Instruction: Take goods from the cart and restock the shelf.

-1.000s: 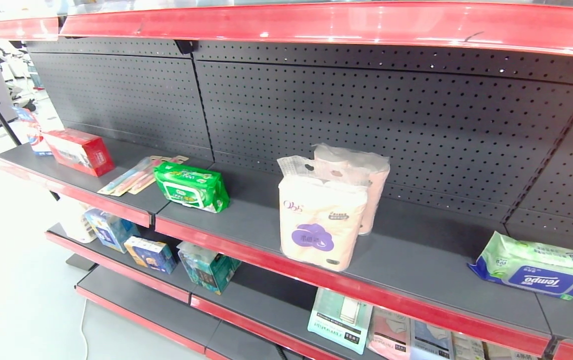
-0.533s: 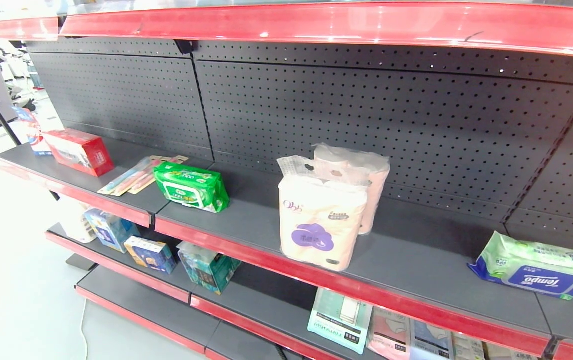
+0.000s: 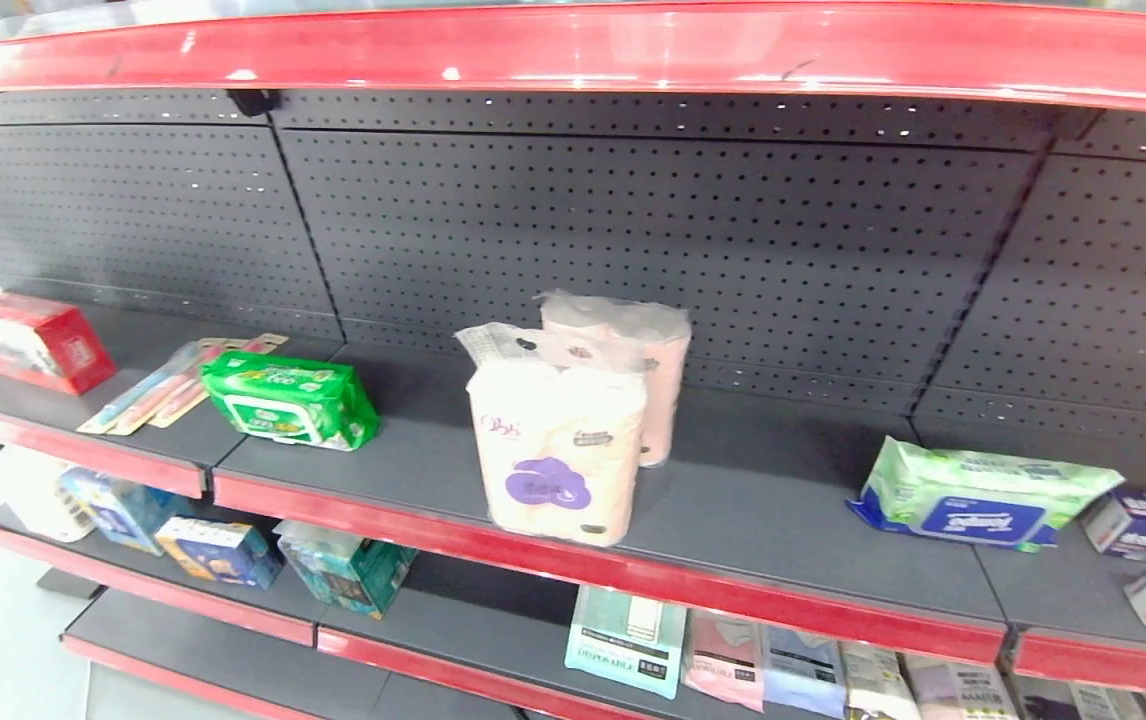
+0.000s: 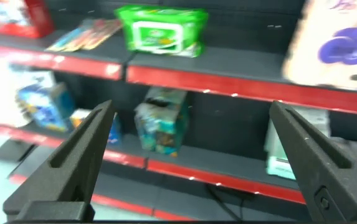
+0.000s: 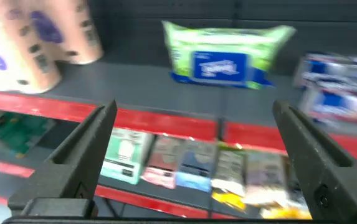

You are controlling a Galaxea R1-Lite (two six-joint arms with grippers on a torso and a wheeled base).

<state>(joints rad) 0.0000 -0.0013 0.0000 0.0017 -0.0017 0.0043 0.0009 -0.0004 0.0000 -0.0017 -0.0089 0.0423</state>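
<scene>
Here, the left claw (image 4: 190, 107) and right claw (image 5: 194, 107) gape empty, facing the shelf (image 3: 753, 490) ahead.

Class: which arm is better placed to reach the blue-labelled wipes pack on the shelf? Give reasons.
Probably right. The right end effector faces the blue-labelled wipes pack at the right of the shelf; the left end effector faces the green wipes pack to the left.

The dark grey, red-edged metal shelf (image 3: 753, 505) holds a red carton (image 3: 33, 343), seemingly toothbrush packs (image 3: 168, 380), a green wipes pack (image 3: 288, 400), cream toilet-roll bundles (image 3: 558, 450) — and a blue-green wipes pack (image 3: 978, 495).
</scene>
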